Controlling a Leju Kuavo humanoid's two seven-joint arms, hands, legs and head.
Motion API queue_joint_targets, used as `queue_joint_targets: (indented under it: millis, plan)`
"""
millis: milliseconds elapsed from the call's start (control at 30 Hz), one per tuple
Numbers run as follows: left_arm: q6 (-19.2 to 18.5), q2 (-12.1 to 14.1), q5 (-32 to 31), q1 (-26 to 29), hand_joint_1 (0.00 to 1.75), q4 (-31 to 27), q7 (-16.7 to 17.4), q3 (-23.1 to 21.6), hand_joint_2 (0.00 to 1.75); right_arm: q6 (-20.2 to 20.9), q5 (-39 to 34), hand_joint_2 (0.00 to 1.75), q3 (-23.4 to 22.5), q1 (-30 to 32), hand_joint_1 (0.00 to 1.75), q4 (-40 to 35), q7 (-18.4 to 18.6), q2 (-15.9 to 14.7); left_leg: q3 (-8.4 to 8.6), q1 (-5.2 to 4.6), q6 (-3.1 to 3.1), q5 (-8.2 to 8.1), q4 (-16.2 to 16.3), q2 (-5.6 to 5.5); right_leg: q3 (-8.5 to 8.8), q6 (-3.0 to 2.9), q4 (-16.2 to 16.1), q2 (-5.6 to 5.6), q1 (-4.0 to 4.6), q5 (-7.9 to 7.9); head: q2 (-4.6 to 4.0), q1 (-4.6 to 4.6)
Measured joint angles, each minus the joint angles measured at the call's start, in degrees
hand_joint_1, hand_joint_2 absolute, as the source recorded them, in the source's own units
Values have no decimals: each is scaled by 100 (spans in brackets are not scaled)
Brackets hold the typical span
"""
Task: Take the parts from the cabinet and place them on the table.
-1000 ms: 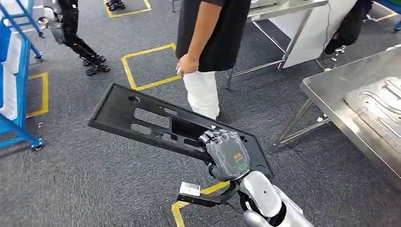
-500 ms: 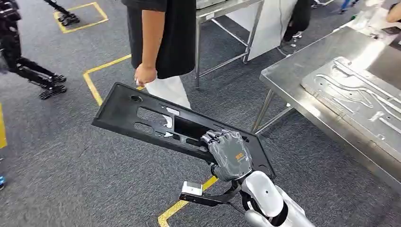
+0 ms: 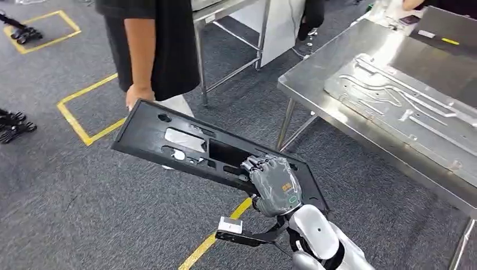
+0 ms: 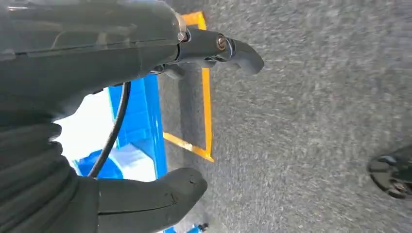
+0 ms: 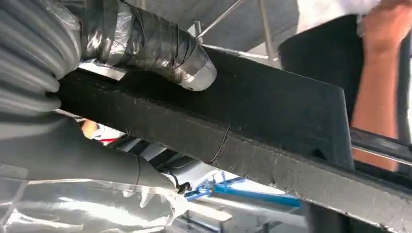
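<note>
My right hand [image 3: 274,184] grips a long black panel [image 3: 169,138] with several cut-outs by its near end. The panel is held above the carpet and slants away to the left. In the right wrist view the taped thumb [image 5: 165,51] presses on the panel's edge [image 5: 272,116]. The steel table [image 3: 315,93] stands to the right of the panel, with a pressed metal sheet [image 3: 405,112] lying on it. My left hand [image 4: 73,73] hangs over the carpet with its fingers apart and nothing in it.
A person in a black top [image 3: 152,45] stands just behind the panel's far end, one hand close to it. A second steel table [image 3: 225,14] is behind them. Yellow tape [image 3: 84,132] marks the floor. A blue rack [image 4: 141,126] is near my left side.
The camera has turned right: the steel table has come nearer and more central, and the person has slid left in the picture. My right hand still holds the panel the same way.
</note>
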Motion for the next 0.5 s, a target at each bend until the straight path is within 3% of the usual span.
queue_joint_targets:
  millis: [33, 133, 167, 200, 233, 300, 333, 367, 400, 433, 467, 500]
  plan:
    - [0, 0, 18, -1, 0, 0, 0, 0, 175, 4, -2, 175, -2, -13, 175, -2, -20, 0, 8, -22, -46, -29, 6, 41, -7, -72, -40, 90, 6, 26, 0, -4]
    - [2, -2, 44, -48, 0, -2, -4, -2, 175, 24, -37, 175, -20, -46, 175, -2, -65, -13, 161, -25, -139, -76, -97, 260, 11, -174, -68, 310, 44, -14, 0, 0]
    - [4, -2, 48, -55, 0, -4, -7, -2, 175, 37, -39, 175, -22, -46, 175, -13, -70, -13, 187, 17, -176, -142, -73, 162, 108, -233, -148, 380, -54, 11, 0, -9]
    - [4, -2, 55, -53, 0, -4, -13, 0, 175, 44, -39, 175, -24, -82, 175, -18, -70, -13, 137, 15, -167, -249, 113, -140, 149, -262, -187, 432, -38, 3, 0, -4]
    - [4, -2, 63, -38, 0, -4, -15, 0, 175, 59, -44, 175, -24, -127, 175, -15, -70, -2, -65, 15, -155, -459, 517, -358, 164, -314, -185, 479, -34, -2, 0, -11]
    - [9, -4, 72, -33, 0, -4, -20, 0, 175, 85, -44, 175, -24, -143, 175, -15, -94, 9, -601, 4, -158, -825, 1448, -512, 180, -351, -178, 629, -9, -28, 0, -11]
    - [11, -4, 79, -30, 0, -4, -20, 0, 175, 107, -44, 175, -24, -138, 175, -13, -96, 9, -825, 3, -158, -856, 1762, -518, 193, -364, -172, 715, 10, -38, 0, -9]
    - [13, -4, 79, -22, 0, -4, -20, 0, 175, 111, -44, 175, -24, -137, 175, -9, -100, 9, -912, 2, -142, -693, 1759, -521, 210, -368, -164, 819, 23, -54, 0, -9]
    - [13, -4, 81, -2, 0, -4, -20, -2, 175, 109, -44, 175, -24, -139, 175, -7, -100, 9, -856, 2, -124, -422, 1490, -530, 234, -362, -150, 917, 27, -70, 0, -11]
    - [15, -4, 83, 13, 0, -2, -15, -2, 175, 109, -44, 175, -24, -145, 175, -7, -100, 9, -708, 2, -102, -70, 1017, -569, 254, -346, -130, 1012, 27, -94, 0, -9]
    - [17, -2, 83, 15, 0, -2, -17, -2, 175, 109, -44, 175, -24, -149, 175, -7, -100, 11, -540, 3, -81, 244, 513, -694, 267, -325, -101, 1085, 25, -121, 0, -11]
    - [20, 4, 85, 38, 0, 2, -17, -2, 175, 109, -44, 175, -24, -149, 175, -7, -100, 11, -455, 10, -54, 322, 222, -1042, 241, -304, -66, 1135, -4, -146, 0, -7]
